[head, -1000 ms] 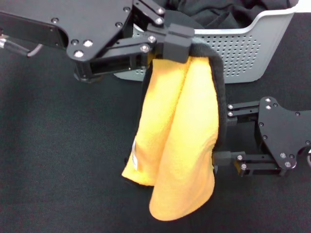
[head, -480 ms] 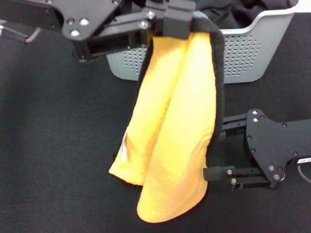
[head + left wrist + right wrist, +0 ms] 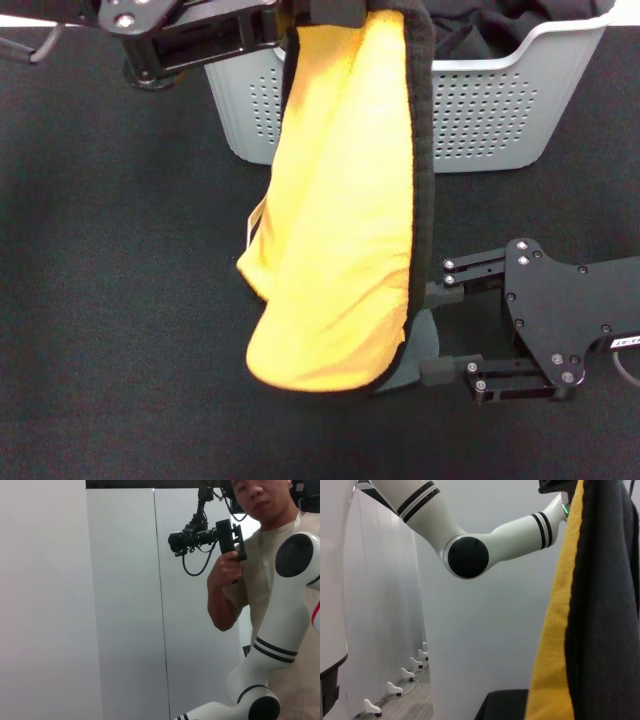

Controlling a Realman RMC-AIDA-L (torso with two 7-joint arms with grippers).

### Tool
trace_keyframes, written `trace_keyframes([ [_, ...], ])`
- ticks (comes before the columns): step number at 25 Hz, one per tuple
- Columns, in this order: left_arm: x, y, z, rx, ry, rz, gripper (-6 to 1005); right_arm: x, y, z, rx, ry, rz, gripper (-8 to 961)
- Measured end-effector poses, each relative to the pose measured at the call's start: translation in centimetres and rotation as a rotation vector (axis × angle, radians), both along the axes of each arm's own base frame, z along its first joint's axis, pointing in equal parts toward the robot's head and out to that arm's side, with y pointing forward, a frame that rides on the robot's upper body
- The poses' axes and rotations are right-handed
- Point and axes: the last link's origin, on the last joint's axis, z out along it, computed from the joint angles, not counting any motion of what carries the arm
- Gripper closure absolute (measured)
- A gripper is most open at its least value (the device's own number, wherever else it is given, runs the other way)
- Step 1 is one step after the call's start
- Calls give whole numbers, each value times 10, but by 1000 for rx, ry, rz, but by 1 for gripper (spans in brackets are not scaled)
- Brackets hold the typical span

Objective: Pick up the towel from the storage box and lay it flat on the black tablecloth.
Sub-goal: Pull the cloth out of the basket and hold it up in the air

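Note:
The yellow-orange towel (image 3: 340,220) hangs folded from my left gripper (image 3: 335,8), which is shut on its top end at the upper edge of the head view, in front of the storage box (image 3: 500,110). Its black-trimmed edge runs down the right side, and its lower end hangs well above the black tablecloth (image 3: 120,300). My right gripper (image 3: 432,328) is open and low at the right, its jaws on either side of the towel's lower right grey corner. The right wrist view shows the towel (image 3: 590,605) close up, yellow front and dark grey back.
Plain black fabric (image 3: 480,20) lies bunched inside the storage box. The left arm's white links (image 3: 470,555) cross the right wrist view. The left wrist view shows only a white wall, a white robot arm and a person (image 3: 250,555) holding a controller.
My left gripper has moved up and away, lifting the towel so its lower end hangs higher. My right gripper has shifted nearer and left, reaching the towel's lower right corner.

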Motion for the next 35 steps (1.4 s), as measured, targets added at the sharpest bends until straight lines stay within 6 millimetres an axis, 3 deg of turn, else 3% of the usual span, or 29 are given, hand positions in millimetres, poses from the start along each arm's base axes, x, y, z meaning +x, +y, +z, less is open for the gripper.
trace_keyframes([
  [4,1,0,-1,-1,-4,-2,969,0,0,0,2,0,1,437],
  [13,3,-2,1,-4,-35,-12,969,2,5,-6,19,-2,-23,538],
  [29,2,-3,3,-1,-62,-13,968,6,7,-14,55,14,11,595],
  [35,2,-3,2,-3,-65,-10,968,7,7,-13,72,18,19,814],
])
